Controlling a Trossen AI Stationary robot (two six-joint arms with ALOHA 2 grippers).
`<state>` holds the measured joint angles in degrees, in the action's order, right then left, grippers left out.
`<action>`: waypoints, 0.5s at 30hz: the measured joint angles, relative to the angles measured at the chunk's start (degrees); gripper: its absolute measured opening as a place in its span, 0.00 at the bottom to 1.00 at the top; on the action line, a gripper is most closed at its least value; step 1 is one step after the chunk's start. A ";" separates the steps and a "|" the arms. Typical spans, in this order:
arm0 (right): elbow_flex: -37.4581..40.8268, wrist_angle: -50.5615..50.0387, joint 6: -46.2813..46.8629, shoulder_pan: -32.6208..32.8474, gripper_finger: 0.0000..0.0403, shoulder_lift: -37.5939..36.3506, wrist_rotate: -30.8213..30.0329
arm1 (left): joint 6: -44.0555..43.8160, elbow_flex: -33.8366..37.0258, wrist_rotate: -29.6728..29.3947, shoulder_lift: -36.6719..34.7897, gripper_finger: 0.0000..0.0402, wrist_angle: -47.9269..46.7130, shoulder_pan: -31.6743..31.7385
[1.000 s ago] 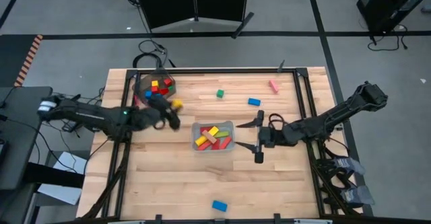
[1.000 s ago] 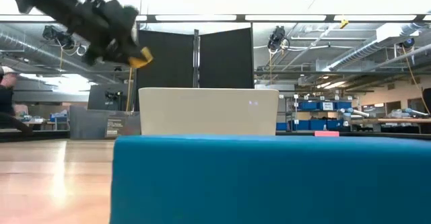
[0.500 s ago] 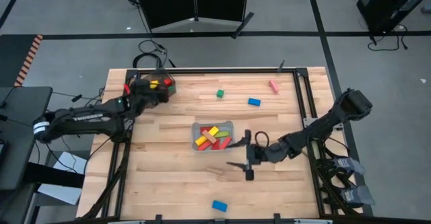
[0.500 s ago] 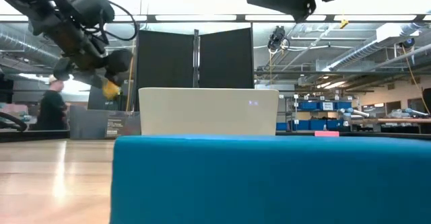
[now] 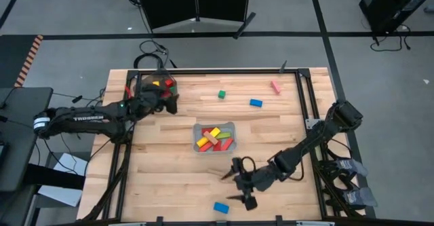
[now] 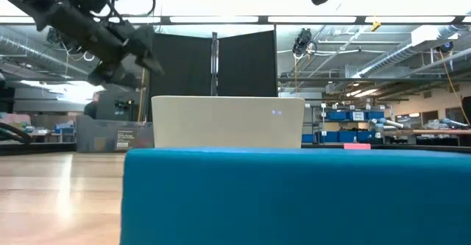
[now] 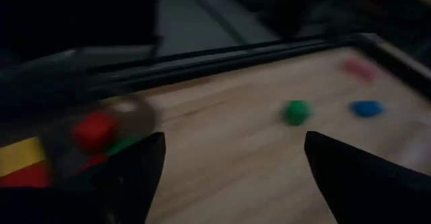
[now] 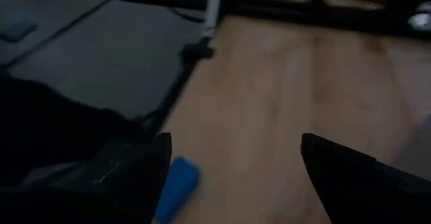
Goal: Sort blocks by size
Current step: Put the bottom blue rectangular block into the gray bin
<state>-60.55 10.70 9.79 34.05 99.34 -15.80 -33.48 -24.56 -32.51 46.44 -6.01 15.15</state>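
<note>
My left gripper (image 5: 169, 102) (image 7: 232, 143) is open and empty just right of the dark bowl (image 5: 154, 87), which holds red, yellow and green blocks (image 7: 94, 131). My right gripper (image 5: 237, 187) (image 8: 236, 140) hangs open above the table's near part. A blue block (image 5: 221, 207) (image 8: 176, 183) lies flat on the wood just ahead of it, close to the near edge. The clear tray (image 5: 215, 137) at the middle holds red, yellow and pink bars. A green block (image 5: 221, 94), a blue block (image 5: 255, 103) and a pink block (image 5: 275, 86) lie loose on the far part.
A black frame rail (image 5: 303, 97) runs along the table's sides. In the low view the near blue block (image 6: 294, 193) fills the foreground, with the tray (image 6: 228, 123) behind it. The near blue block lies between the tray and the near edge.
My left gripper has carried a yellow block from beside the tray to the bowl at the far left, opened and let it go; the block no longer shows between its fingers. My right gripper has swung from beside the tray toward the near edge and down, toward the near blue block.
</note>
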 joint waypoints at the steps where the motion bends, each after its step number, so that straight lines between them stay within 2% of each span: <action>1: -0.44 -0.28 0.84 0.80 0.85 0.55 0.27 | 0.51 0.00 -0.05 0.00 0.88 1.45 -1.56; 7: -2.49 -1.13 6.22 5.41 0.85 6.67 -2.94 | 4.15 0.00 -1.38 0.00 0.80 8.83 -10.08; 15: -7.76 -1.55 12.26 8.54 0.85 15.92 -10.61 | 11.07 -0.01 -3.37 0.00 0.70 14.28 -21.62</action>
<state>-68.31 9.15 22.05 42.59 115.26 -26.40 -22.41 -24.57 -35.88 46.44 8.28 -6.47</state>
